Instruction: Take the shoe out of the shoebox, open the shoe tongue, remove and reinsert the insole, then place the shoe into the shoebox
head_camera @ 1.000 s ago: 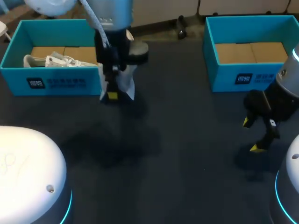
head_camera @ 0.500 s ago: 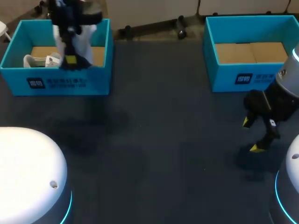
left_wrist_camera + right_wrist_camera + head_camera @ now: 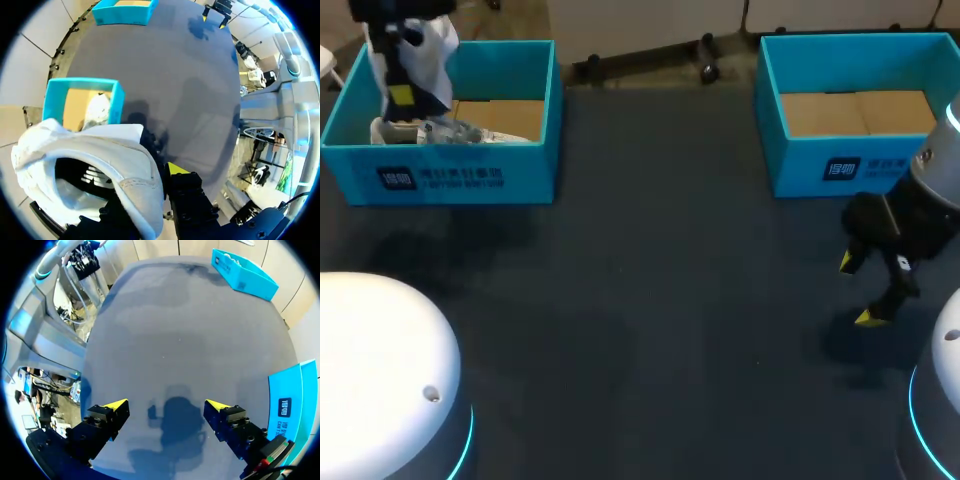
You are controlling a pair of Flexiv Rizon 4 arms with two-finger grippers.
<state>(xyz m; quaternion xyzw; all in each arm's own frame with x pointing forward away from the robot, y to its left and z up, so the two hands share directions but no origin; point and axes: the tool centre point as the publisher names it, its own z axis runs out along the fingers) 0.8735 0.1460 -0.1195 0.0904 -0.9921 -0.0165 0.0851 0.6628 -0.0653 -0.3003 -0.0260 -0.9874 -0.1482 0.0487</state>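
My left gripper (image 3: 402, 95) hangs over the left end of the teal shoebox (image 3: 450, 178) at the table's far left, shut on a white shoe (image 3: 432, 45) by its side wall. In the left wrist view the held shoe (image 3: 100, 165) fills the space at the fingers, its opening facing the camera, and one yellow fingertip (image 3: 175, 168) shows beside it. A second white shoe (image 3: 438, 130) lies inside that box. My right gripper (image 3: 860, 290) stands open low over the table at the right, with nothing between its fingers (image 3: 116, 405).
A second teal box (image 3: 850, 165) with a bare cardboard floor stands at the far right, just behind my right gripper. The dark table (image 3: 650, 300) stretches between the two boxes. White robot bases sit at both near corners.
My left arm has carried the white shoe from in front of the left box's right corner, back and leftwards, to above the box's left end. The right arm has not moved.
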